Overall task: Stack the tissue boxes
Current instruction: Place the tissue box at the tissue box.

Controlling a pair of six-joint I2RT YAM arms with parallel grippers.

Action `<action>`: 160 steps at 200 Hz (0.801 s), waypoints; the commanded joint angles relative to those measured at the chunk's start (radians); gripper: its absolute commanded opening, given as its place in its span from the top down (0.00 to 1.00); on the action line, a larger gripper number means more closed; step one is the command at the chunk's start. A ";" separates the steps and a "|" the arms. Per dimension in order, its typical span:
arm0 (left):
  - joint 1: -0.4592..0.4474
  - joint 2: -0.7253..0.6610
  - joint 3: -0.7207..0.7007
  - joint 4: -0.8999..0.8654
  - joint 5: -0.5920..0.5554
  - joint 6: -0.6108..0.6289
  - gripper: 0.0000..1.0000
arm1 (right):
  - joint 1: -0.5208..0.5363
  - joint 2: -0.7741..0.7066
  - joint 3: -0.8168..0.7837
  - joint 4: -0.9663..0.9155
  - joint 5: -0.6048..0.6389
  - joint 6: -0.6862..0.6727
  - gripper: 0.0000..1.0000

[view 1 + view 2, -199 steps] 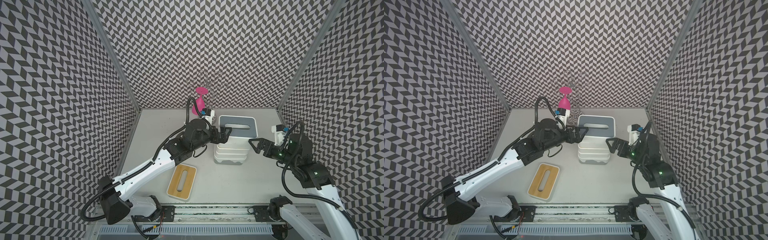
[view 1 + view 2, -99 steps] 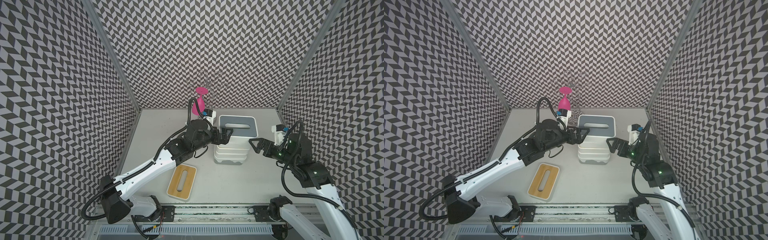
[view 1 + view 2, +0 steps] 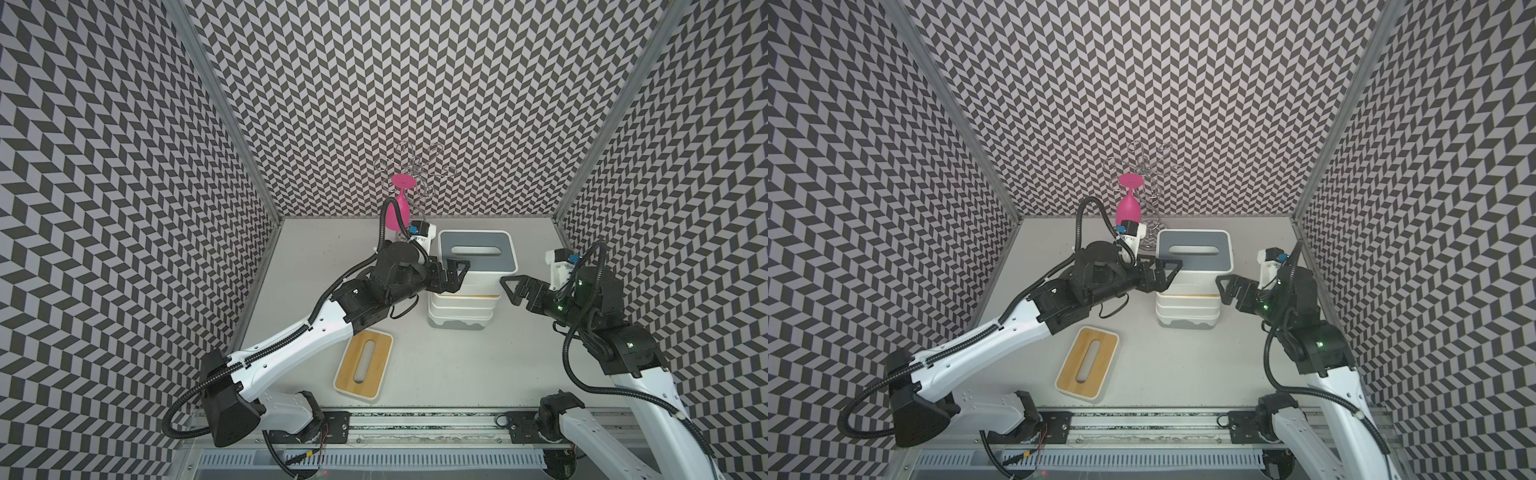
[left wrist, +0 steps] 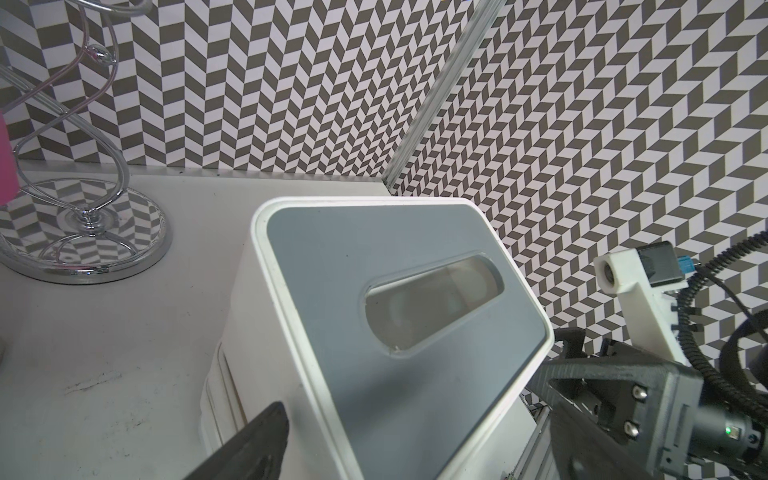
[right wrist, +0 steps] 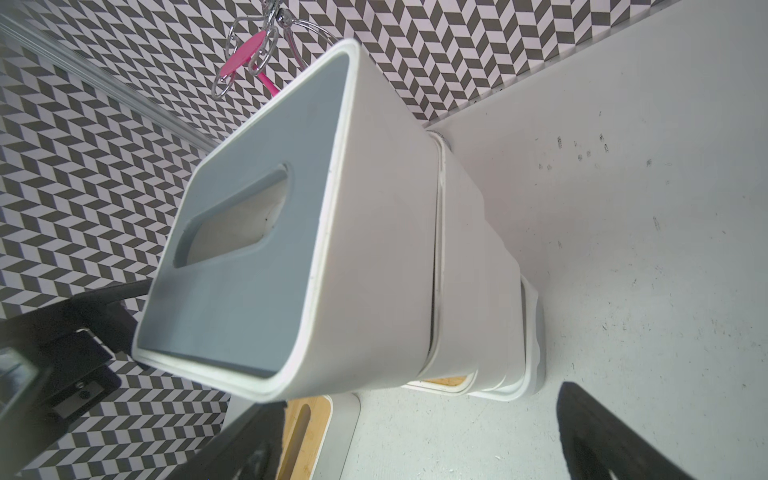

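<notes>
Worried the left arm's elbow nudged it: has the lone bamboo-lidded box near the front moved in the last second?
No. In both top views the bamboo-lidded box lies at the same slant and the same spot relative to the front rail.

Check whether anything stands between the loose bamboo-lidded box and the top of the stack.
Only the open left gripper: it hangs at the stack's top edge, one finger at the grey lid's rim. Bare table separates the bamboo-lidded box from the stack.

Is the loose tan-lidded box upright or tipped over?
Upright: the tan-lidded box sits flat on the table, slotted lid facing up, apart from the stack.
</notes>
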 commanded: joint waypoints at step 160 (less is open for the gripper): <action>0.060 -0.157 -0.135 0.082 -0.008 -0.060 0.07 | 0.000 -0.028 -0.066 0.143 -0.137 -0.056 0.09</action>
